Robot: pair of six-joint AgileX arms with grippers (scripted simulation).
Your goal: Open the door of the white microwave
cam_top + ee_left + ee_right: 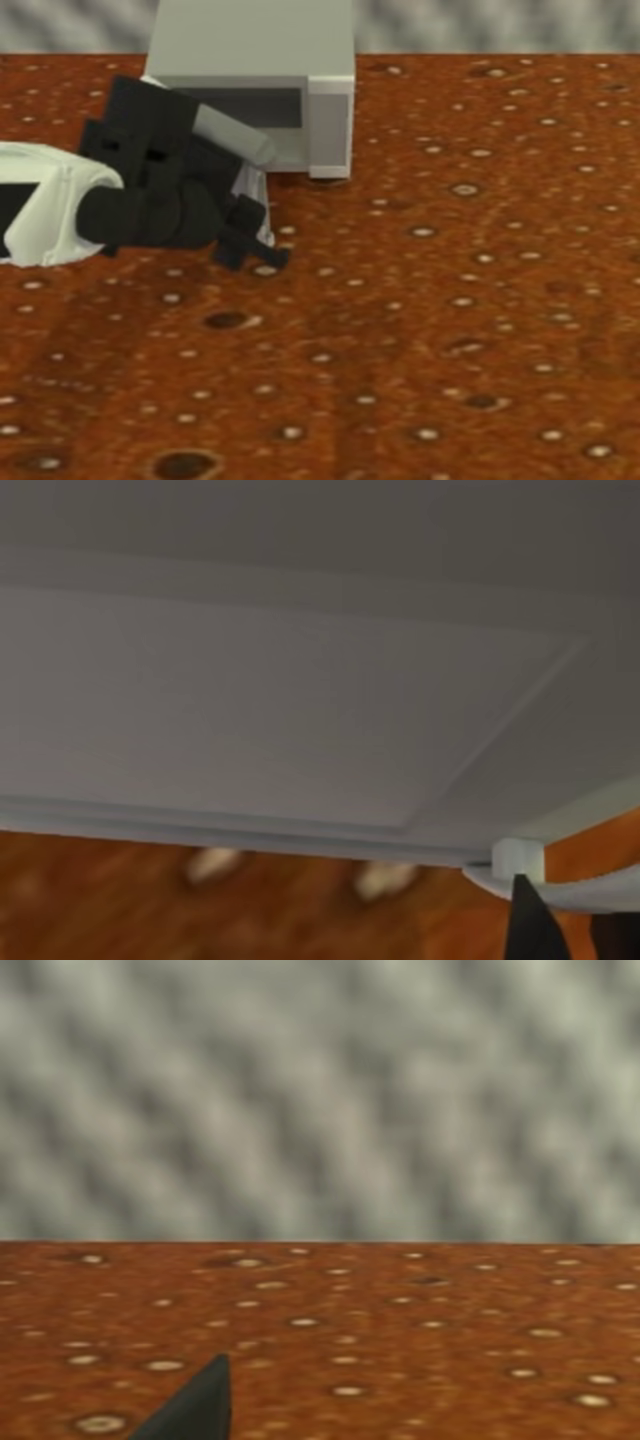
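The white microwave (255,40) stands at the table's back, left of centre, with its grey control panel (330,128) on the right. Its door (236,136) is swung partly out on its left hinge, so the dark cavity (255,105) shows behind it. My left gripper (255,238) is at the door's free edge, shut on the slim handle (600,890). In the left wrist view the door panel (300,680) fills most of the frame, and a black fingertip (528,925) stands beside the handle. Only a dark sliver of my right gripper (200,1405) shows, parked over bare table.
The brown speckled table (450,330) stretches in front and to the right of the microwave. A grey textured wall (320,1100) runs behind the table's far edge. My left arm's white link (40,215) lies at the left edge.
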